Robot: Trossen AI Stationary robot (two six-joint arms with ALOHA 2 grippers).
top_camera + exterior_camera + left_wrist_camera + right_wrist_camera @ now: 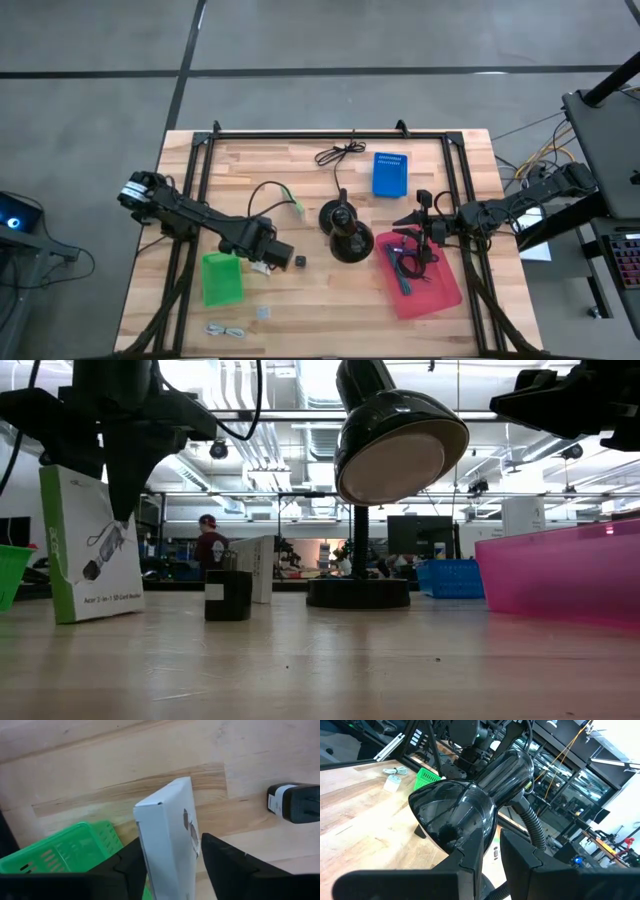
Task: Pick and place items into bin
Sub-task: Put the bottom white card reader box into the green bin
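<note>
Fingers of the left gripper sit on either side of a white box, still closing on its two faces, so it isn't gripped yet. Low view shows that same box standing upright on the wood surface, green stripe down one edge, with the gripper coming down onto its top. Right next to it is the green bin, touching or nearly so, hard to say from above. A small black cube with a white label sits on the surface just past the box, toward the black lamp in the middle.

Further out: a small cable bundle and a little clear bit near the front edge, a green-tipped cable behind the left arm, a coiled black cable at the back beside a blue basket.

Right gripper hangs over the pink bin, which has dark cables and pens in it; its fingers are close together with nothing between them, pointed at the lamp shade.
</note>
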